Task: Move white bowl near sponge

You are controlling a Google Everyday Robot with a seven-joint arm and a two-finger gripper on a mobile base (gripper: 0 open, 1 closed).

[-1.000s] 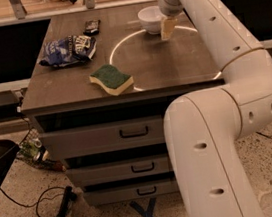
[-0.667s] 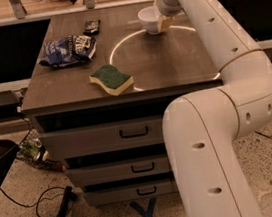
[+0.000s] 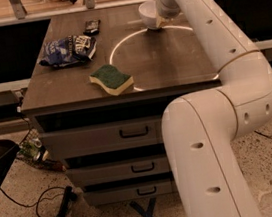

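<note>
The white bowl (image 3: 146, 13) stands upright at the far middle of the dark table top (image 3: 169, 60), on the far rim of a pale ring marked on the table. My gripper (image 3: 158, 22) is at the bowl's right side, low over the table, at the end of the white arm (image 3: 205, 25) that reaches in from the right. The arm covers part of the bowl's right side. The sponge (image 3: 111, 79), dark green on top with a yellow body, lies near the table's front edge, well apart from the bowl.
A blue-and-white snack bag (image 3: 67, 49) lies at the table's left. A small dark packet (image 3: 91, 26) lies at the far left of the bowl. Drawers (image 3: 129, 131) sit under the table. A black stand and cables (image 3: 18, 208) are on the floor at the left.
My gripper has moved left and a little farther back, closing in on the bowl's right side. The bowl has shifted slightly farther back, and the sponge has stayed in place.
</note>
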